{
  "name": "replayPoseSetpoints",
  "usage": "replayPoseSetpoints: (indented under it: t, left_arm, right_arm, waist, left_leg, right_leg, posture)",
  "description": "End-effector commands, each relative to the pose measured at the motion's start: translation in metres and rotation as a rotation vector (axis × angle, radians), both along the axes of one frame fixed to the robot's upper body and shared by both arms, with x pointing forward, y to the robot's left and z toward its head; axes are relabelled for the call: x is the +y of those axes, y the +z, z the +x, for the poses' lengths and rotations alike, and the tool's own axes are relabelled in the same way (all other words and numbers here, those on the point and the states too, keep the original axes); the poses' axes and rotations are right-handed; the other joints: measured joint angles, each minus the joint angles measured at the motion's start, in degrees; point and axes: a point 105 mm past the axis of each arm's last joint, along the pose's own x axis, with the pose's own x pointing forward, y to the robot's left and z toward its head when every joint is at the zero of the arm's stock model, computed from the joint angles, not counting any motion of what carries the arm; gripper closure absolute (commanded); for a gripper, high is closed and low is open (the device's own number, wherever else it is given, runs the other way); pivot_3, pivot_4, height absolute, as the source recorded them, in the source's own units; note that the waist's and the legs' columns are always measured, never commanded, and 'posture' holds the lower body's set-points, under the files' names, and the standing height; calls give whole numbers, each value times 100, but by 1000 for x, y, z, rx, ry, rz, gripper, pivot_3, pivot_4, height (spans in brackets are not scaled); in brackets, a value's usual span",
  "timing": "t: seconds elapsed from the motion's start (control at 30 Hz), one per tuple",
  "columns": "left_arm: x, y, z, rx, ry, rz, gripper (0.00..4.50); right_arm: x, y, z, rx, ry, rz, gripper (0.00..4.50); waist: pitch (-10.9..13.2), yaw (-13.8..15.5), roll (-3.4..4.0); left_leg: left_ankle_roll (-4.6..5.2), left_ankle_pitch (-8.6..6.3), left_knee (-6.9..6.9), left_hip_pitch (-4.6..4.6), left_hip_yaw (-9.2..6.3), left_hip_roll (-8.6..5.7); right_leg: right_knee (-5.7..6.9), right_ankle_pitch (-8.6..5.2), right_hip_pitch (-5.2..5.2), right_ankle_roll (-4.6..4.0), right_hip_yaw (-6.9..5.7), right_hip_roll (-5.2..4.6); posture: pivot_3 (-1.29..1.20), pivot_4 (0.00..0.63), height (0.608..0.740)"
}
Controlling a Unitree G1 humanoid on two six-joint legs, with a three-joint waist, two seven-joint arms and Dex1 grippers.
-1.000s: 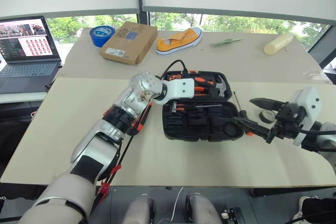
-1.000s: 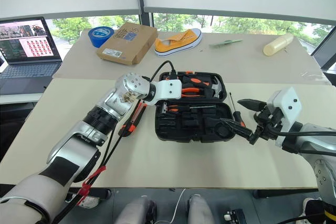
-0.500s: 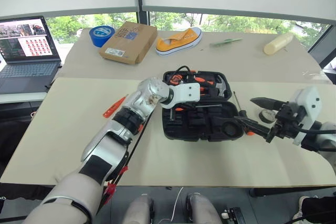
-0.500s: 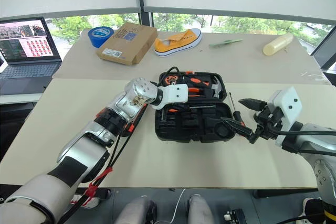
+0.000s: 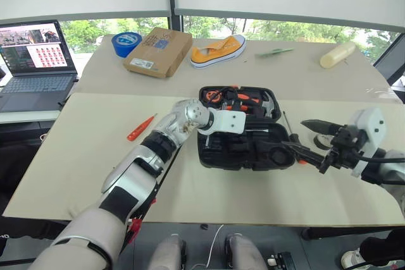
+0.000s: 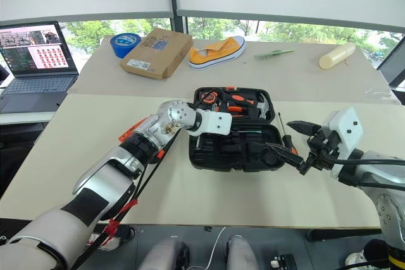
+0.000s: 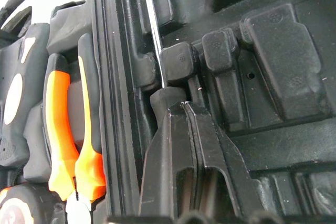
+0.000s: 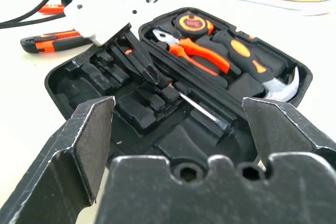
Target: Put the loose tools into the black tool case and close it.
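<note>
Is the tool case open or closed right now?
Open. The tool case lies flat, recesses showing, with pliers and hammer seated inside.

My left arm is silver metal at the forearm, with a black ribbed band and a red tie on a black cable. Its white wrist block carries small dark screw holes. My left tool (image 7: 191, 145) has black fingers; my right tool (image 5: 308, 138) is black on a white housing.

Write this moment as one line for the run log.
left claw: shut, tips on screwdriver in tool case | right claw: open, beside case | orange screwdriver: loose on table
</note>
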Motion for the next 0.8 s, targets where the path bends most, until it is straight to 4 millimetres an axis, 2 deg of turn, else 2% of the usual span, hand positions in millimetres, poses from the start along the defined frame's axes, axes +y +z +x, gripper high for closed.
replayPoseSetpoints:
  t: [0.03, 0.07, 0.1, 0.2, 0.3, 0.43, 0.47, 0.6, 0.8]
  left_arm:
    - [15, 45, 3, 121, 75, -251, 4431]
    - [22, 59, -3, 204, 68, -340, 3935]
    - [30, 69, -12, 276, 49, -402, 3762]
    - [62, 95, -50, 442, -67, -528, 2688]
    - [90, 99, -79, 539, -91, -542, 1716]
    - [106, 95, -106, 617, -97, -531, 277]
    - [107, 95, -111, 631, -103, -529, 129]
    - [104, 96, -129, 661, -137, -523, 129]
    - [99, 96, -131, 594, -139, -491, 129]
  right_arm:
    - [-15, 9, -4, -60, -77, -32, 0]
    - [-23, 6, -5, -54, -116, -38, 0]
    - [-30, 4, -6, -49, -153, -40, 0]
    - [-50, -4, -9, -23, -280, -13, 0]
    - [-55, -18, -14, 20, -341, 10, 0]
    - [-53, -36, -15, 57, -381, 16, 0]
    - [-52, -40, -14, 64, -390, 19, 0]
    - [-54, -58, -5, 82, -441, -6, 0]
    - [-62, -79, 20, 84, -499, -39, 0]
  waist:
    - [0, -25, 0]
    - [0, -47, 0]
    - [0, -82, 1]
    - [-3, -151, 7]
    - [-11, -178, 21]
    - [-12, -130, 23]
    - [-12, -104, 23]
    - [-12, -55, 23]
    - [-12, -86, 24]
  left_leg:
    - [0, 0, -1, -3, 0, 0]
    - [0, 0, -2, -10, 0, 1]
    - [0, 0, -2, -16, 0, 3]
    - [-1, 1, -12, -19, 0, 14]
    - [-5, 3, -15, -13, -1, 16]
    - [-7, 4, -11, -6, -2, 12]
    - [-7, 4, -8, -1, -2, 11]
    - [-7, 3, -6, 8, -1, 5]
    - [-14, 8, -10, 16, 3, 0]
  right_leg:
    - [2, 0, -4, 0, 0, 1]
    - [12, 0, -12, 0, 0, 2]
    - [14, 0, -21, 0, 0, 4]
    - [17, 0, -33, -1, 5, 10]
    - [19, -1, -32, -1, 7, 9]
    - [16, -1, -17, -1, 7, 3]
    - [14, -1, -9, -1, 8, 1]
    - [2, -2, 0, 1, 9, -2]
    - [2, -3, -2, 0, 16, 7]
  posture:
    - [0, 150, 735]
    - [0, 150, 735]
    - [0, 150, 735]
    - [0, 150, 735]
    - [0, 150, 735]
    - [0, 150, 735]
    - [0, 150, 735]
    - [0, 150, 735]
    - [0, 150, 735]
